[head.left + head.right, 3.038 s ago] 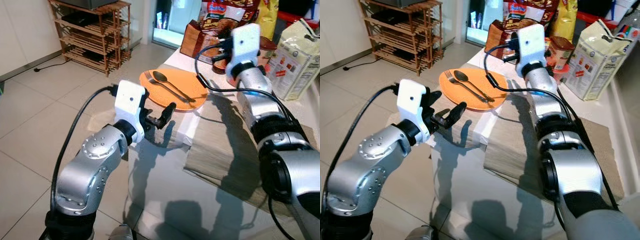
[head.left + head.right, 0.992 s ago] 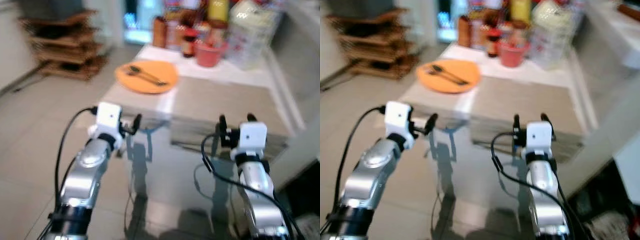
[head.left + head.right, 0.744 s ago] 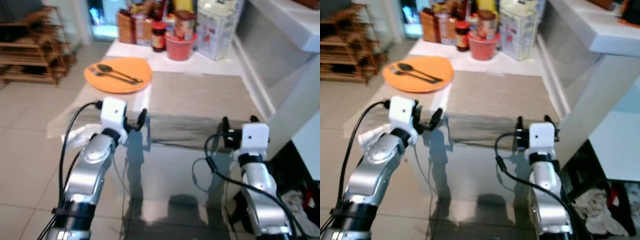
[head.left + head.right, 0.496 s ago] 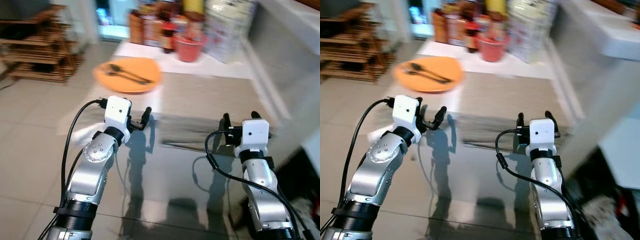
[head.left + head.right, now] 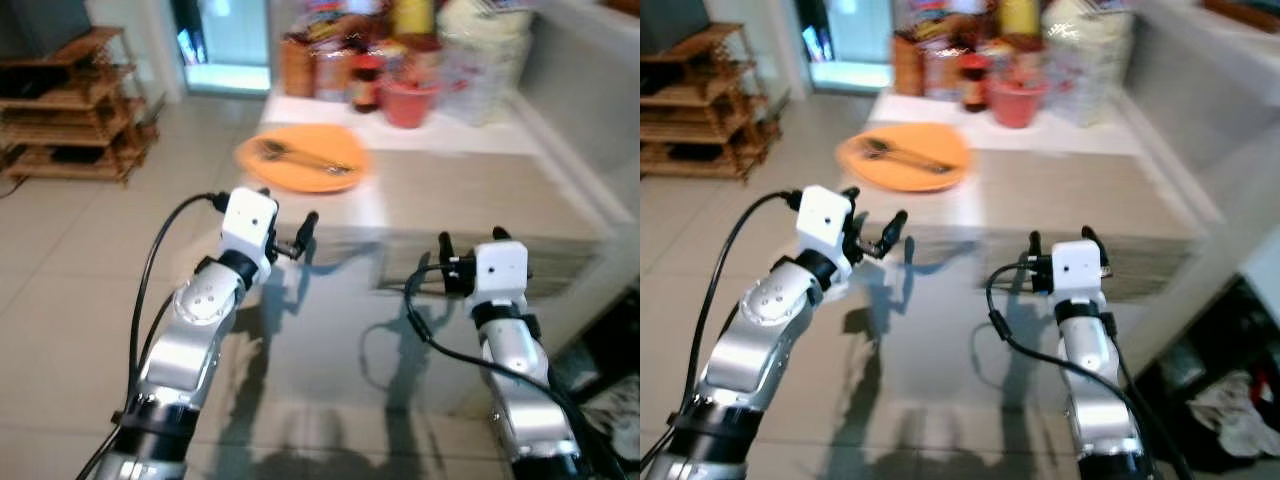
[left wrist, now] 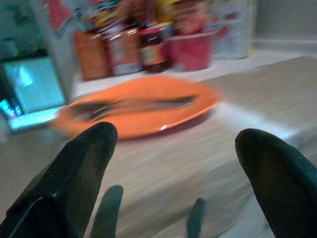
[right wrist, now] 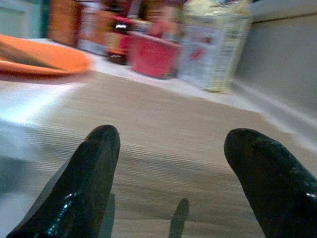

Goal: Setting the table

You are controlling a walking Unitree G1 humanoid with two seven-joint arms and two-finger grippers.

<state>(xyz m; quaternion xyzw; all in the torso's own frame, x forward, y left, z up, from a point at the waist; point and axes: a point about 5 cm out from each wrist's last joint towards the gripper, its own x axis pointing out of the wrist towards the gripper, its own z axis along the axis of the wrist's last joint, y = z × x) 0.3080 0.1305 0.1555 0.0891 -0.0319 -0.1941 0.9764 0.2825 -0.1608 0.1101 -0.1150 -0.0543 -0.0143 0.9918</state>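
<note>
Your orange plate (image 5: 301, 158) sits on the bench (image 5: 560, 205) near its left edge, with a fork (image 5: 272, 152) and a spoon (image 5: 318, 163) lying across it side by side, though blur makes it hard to tell which is which. Just beside it, on the bench's middle, lies a beige placemat (image 5: 1070, 205) with nothing on it. At the back stand a red cup (image 5: 1018, 104), a dark jar (image 5: 975, 82), snack packets (image 5: 312, 62) and a pale bag (image 5: 1090, 55).

Your left gripper (image 5: 290, 240) hovers short of the bench's near edge, its fingers spread wide with nothing between them; from its wrist camera the plate lies straight ahead between the two fingertips (image 6: 79, 168). Your right gripper (image 5: 1060, 245) hangs before the placemat's front edge, equally wide apart and empty.

Treat the plate as stiff but probably slippery and breakable, so take it by the near rim, one finger under and one over, and keep it level or the cutlery will slide off. The fork and spoon are thin, hard and flat; they will likely be awkward to pinch from the dish, so go for the handle ends near the rim. The placemat looks soft and may drag if you push across it.
</note>
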